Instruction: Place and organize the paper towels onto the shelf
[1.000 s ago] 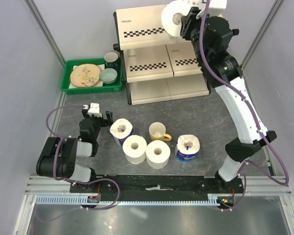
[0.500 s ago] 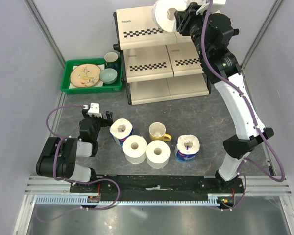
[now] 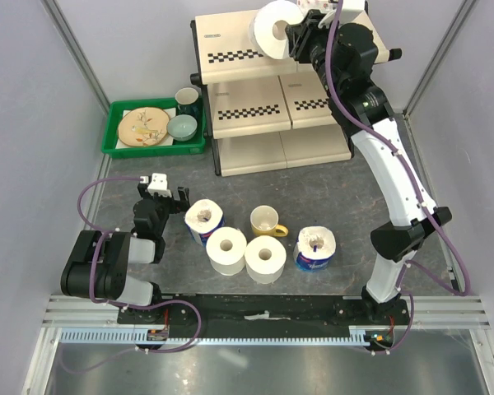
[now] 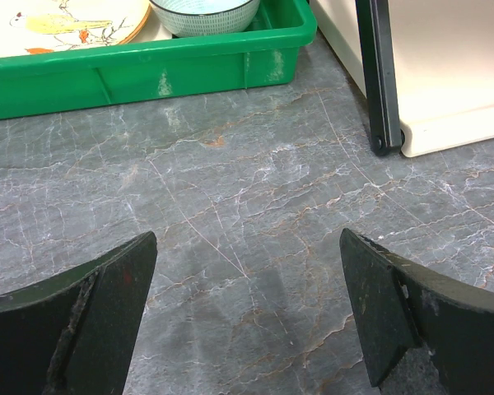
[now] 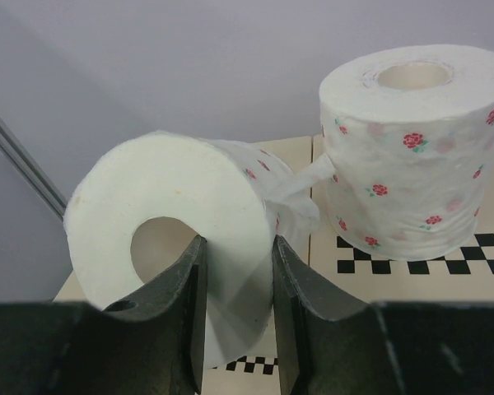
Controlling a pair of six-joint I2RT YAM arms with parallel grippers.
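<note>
Top view: the right tool [image 3: 295, 37] is holding a floral roll [image 3: 273, 29] over the top tier of the shelf [image 3: 230, 41], while four rolls [image 3: 226, 249] are sitting on the desk [image 3: 354, 189] around a yellow mug [image 3: 266, 220].

Left wrist: the left tool [image 4: 247, 247] is hanging spread above bare desk.

Right wrist: the right tool is pinching the roll's wall, and a second floral roll [image 5: 412, 156] is already standing on the top tier.

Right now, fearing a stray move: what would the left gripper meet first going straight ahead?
Probably the near wall of the green plastic tray, across grey marbled tabletop; the open left gripper aims near its right end. The shelf's black tube leg stands just right of that line.
</note>
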